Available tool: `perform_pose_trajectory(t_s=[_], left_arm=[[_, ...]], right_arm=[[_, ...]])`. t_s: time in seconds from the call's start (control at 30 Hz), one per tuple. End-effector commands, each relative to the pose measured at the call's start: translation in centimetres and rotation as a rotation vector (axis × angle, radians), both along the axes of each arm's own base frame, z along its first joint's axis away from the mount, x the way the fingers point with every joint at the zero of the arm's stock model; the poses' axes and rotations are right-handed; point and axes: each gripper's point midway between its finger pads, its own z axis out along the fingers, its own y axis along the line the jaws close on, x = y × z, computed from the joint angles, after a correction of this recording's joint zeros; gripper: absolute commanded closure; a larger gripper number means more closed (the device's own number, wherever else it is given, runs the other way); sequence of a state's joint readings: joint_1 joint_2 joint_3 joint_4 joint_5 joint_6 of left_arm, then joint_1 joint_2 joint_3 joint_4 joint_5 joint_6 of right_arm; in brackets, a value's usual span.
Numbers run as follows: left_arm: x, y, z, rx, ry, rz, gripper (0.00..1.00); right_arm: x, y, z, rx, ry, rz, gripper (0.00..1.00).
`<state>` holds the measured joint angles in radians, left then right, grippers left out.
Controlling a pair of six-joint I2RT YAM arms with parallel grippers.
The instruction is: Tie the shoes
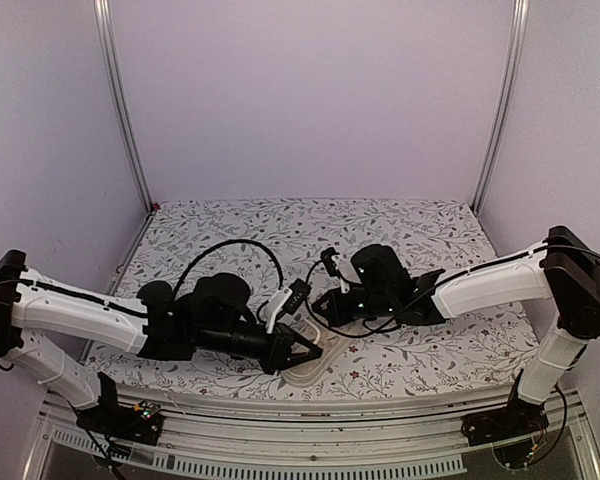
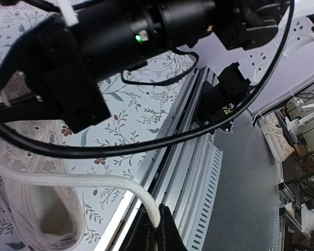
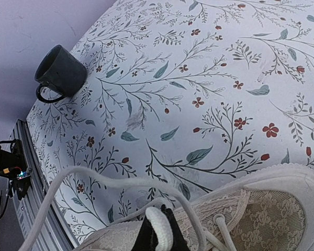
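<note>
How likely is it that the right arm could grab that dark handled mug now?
Probably not yet. The right gripper is shut on a pale shoelace of the cream sneaker, so it is busy. The left arm stands between it and the dark mug, too, so letting go alone should not free the way.

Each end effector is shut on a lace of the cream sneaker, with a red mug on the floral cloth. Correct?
No: the mug is dark, not red, per the right wrist view. The left end effector and right end effector do grip laces.
</note>
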<state>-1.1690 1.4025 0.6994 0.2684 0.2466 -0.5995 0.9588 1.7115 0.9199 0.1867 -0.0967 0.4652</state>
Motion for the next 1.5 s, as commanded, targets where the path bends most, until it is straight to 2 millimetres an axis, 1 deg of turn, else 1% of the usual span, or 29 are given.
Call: perform_pose_trajectory(t_s=[0.0, 0.2, 0.27, 0.33, 0.37, 0.4, 0.47, 0.5, 0.57, 0.6, 0.67, 0.8, 0.9, 0.97, 1.0, 1.03, 1.07, 1.1, 1.17, 1.23, 1.3, 1.4, 1.47], left_arm=[[-2.3, -1.5, -1.2, 0.076, 0.024, -0.048, 1.0], [-6.2, -4.4, -3.3, 0.151, 0.053, -0.151, 1.0], [-7.1, -5.4, -3.7, 0.178, 0.047, -0.178, 1.0], [-7.5, -5.9, -4.6, 0.234, 0.029, -0.184, 1.0], [-7.7, -5.9, -4.9, 0.262, 0.004, -0.173, 0.93], [-7.2, -5.8, -4.9, 0.281, -0.029, -0.136, 0.81], [-6.1, -4.9, -4.1, 0.283, -0.103, -0.058, 0.59], [-5.6, -4.2, -3.6, 0.269, -0.127, -0.032, 0.49], [-4.8, -2.6, -2.7, 0.248, -0.168, 0.01, 0.38], [-4.5, -1.8, -2.2, 0.239, -0.184, 0.018, 0.35], [-4.1, -0.1, -1.9, 0.244, -0.204, 0.031, 0.32], [-3.0, 3.2, -2.4, 0.281, -0.221, 0.071, 0.3], [-1.3, 5.7, -2.9, 0.292, -0.229, 0.13, 0.29], [0.9, 7.5, -3.0, 0.285, -0.208, 0.204, 0.3], [2.2, 8.0, -2.6, 0.268, -0.191, 0.246, 0.31], [3.6, 8.5, -2.1, 0.248, -0.18, 0.285, 0.33], [4.9, 8.5, -1.3, 0.215, -0.173, 0.316, 0.34], [6.4, 8.4, -0.1, 0.16, -0.17, 0.352, 0.34], [8.5, 7.6, 1.8, 0.071, -0.16, 0.38, 0.34], [10.6, 6.8, 3.3, 0.014, -0.15, 0.418, 0.33], [12.1, 5.6, 4.2, -0.025, -0.146, 0.425, 0.33], [13.4, 3.0, 5.1, -0.068, -0.135, 0.388, 0.32], [13.8, 1.4, 4.8, -0.073, -0.122, 0.356, 0.32]], right_arm=[[0.7, 0.7, 0.6, 0.034, 0.017, 0.004, 0.98], [1.0, 0.7, 0.8, 0.046, 0.016, 0.016, 0.98], [0.9, 0.7, 1.0, 0.053, 0.014, 0.021, 0.98], [1.0, 0.6, 1.3, 0.059, 0.01, 0.023, 0.98], [0.9, 0.5, 1.4, 0.06, 0.009, 0.023, 0.98], [0.9, 0.5, 1.5, 0.063, 0.009, 0.025, 0.98], [0.8, 0.4, 1.5, 0.066, 0.005, 0.03, 0.98], [0.7, 0.3, 1.5, 0.068, 0.005, 0.03, 0.98], [0.6, 0.3, 1.7, 0.077, -0.002, 0.035, 0.98], [0.6, 0.3, 1.8, 0.081, -0.008, 0.039, 0.98], [0.5, 0.2, 2.0, 0.091, -0.015, 0.047, 0.98], [0.3, 0.4, 2.7, 0.112, -0.032, 0.07, 0.98], [0.1, 0.4, 3.1, 0.129, -0.046, 0.085, 0.98], [-0.4, 0.3, 3.4, 0.143, -0.054, 0.105, 0.98], [-0.7, 0.2, 3.3, 0.144, -0.058, 0.115, 0.98], [-0.8, 0.1, 3.5, 0.154, -0.068, 0.12, 0.98], [-1.0, -0.1, 3.3, 0.153, -0.074, 0.128, 0.98], [-1.2, -0.2, 3.3, 0.155, -0.082, 0.134, 0.98], [-1.3, -0.3, 3.2, 0.154, -0.094, 0.144, 0.98], [-1.4, -0.3, 3.2, 0.158, -0.101, 0.15, 0.98], [-1.5, -0.2, 3.2, 0.165, -0.105, 0.157, 0.98], [-1.5, 0.0, 3.2, 0.173, -0.105, 0.161, 0.98], [-1.5, 0.0, 3.2, 0.177, -0.106, 0.16, 0.98]])
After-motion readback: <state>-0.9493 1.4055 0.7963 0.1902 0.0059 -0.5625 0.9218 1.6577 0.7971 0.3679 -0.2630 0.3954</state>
